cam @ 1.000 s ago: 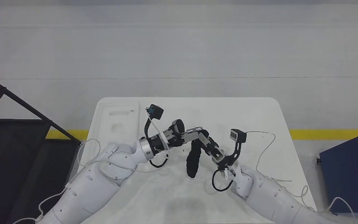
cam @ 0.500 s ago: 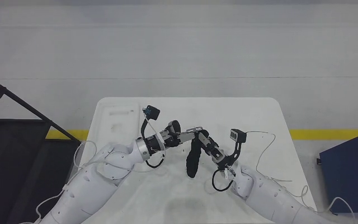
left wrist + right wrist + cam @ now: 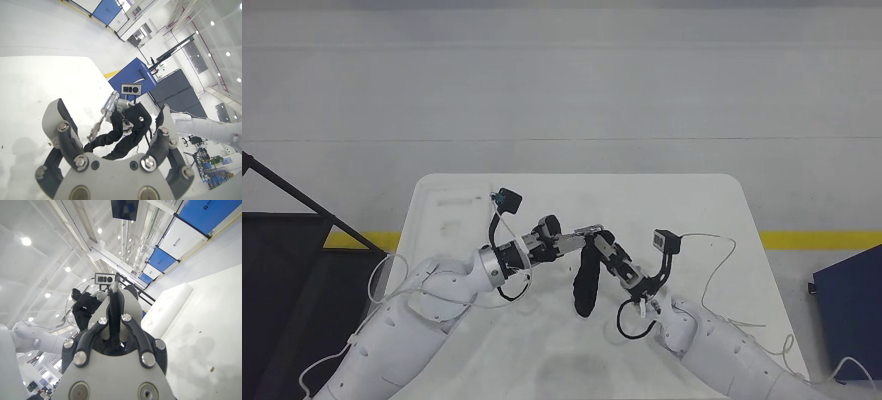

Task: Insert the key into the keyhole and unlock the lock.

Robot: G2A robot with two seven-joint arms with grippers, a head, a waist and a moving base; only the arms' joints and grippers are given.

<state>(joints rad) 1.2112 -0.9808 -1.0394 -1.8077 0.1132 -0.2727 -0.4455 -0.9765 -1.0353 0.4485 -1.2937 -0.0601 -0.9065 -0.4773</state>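
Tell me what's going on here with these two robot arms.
The right hand is clamped on a lock wrapped in black fabric, holding it up above the white table. The key already sits in the keyhole at the end of the lock's silver cylinder. The left hand is open, with a finger on either side of the key and touching neither key nor lock. Whether the key has been turned can't be told.
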